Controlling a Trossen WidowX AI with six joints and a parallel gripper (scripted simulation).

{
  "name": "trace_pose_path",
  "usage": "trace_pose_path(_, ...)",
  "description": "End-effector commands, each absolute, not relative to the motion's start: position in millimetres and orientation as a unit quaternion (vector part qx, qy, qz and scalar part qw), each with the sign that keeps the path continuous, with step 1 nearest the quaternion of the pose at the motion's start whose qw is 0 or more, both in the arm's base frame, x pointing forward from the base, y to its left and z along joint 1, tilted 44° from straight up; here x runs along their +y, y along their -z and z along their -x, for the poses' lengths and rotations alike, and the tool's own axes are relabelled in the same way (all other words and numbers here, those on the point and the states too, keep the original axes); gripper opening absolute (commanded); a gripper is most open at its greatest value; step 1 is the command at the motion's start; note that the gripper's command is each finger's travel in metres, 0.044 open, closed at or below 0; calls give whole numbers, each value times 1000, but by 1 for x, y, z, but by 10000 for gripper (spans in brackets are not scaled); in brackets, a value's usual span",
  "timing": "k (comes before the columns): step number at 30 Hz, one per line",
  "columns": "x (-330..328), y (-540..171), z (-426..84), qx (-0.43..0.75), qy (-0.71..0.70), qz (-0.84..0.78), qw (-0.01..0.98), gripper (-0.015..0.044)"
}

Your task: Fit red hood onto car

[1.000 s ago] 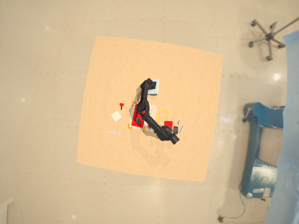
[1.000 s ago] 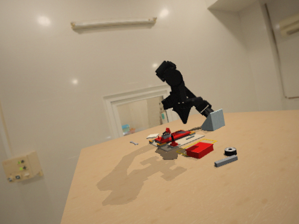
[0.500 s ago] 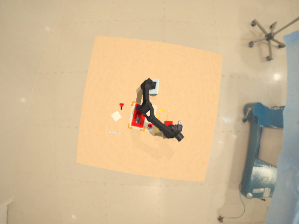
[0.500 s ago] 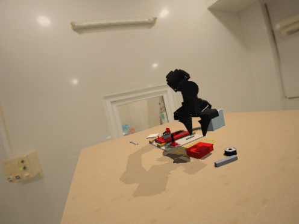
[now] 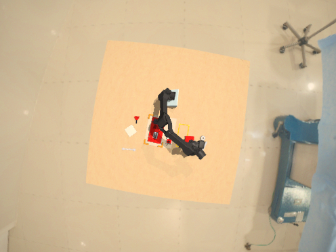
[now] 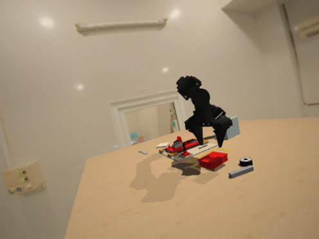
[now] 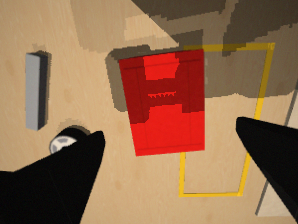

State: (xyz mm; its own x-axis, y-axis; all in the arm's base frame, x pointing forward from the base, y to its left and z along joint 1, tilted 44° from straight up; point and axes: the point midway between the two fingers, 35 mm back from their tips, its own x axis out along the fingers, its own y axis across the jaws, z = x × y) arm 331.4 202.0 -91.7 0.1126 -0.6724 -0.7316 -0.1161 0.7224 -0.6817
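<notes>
The red hood (image 5: 189, 138) (image 6: 213, 160) (image 7: 167, 102) lies on the table, roof up and slightly turned in the wrist view. My gripper (image 6: 211, 145) (image 7: 168, 130) is open and empty, pointing down above the hood. In the wrist view its fingers stand wide on either side of the hood's lower part, touching nothing. The red car chassis (image 5: 154, 140) (image 6: 170, 150) sits in the jig with orange corners (image 5: 145, 142). The grey engine block (image 5: 155, 135) (image 6: 177, 145) is on its deck. The pegs are too small to tell, and the arm hides part of the chassis from above.
A yellow outline (image 5: 183, 124) (image 7: 210, 194) lies beside the hood. A wheel (image 5: 202, 138) (image 6: 246, 160) (image 7: 64, 145) and grey bar (image 6: 241, 171) (image 7: 33, 92) lie on its other side. A small red part (image 5: 169, 141) (image 6: 185, 153) stands between hood and chassis. A pale blue block (image 5: 176, 98) (image 6: 235, 128) is near the arm's base.
</notes>
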Motion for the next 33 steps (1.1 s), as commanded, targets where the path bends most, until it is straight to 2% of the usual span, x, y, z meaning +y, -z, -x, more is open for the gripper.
trace_pose_path(1,199,95,-332,633,204,314,677,440)
trace_pose_path(33,181,114,-335,633,205,314,677,440)
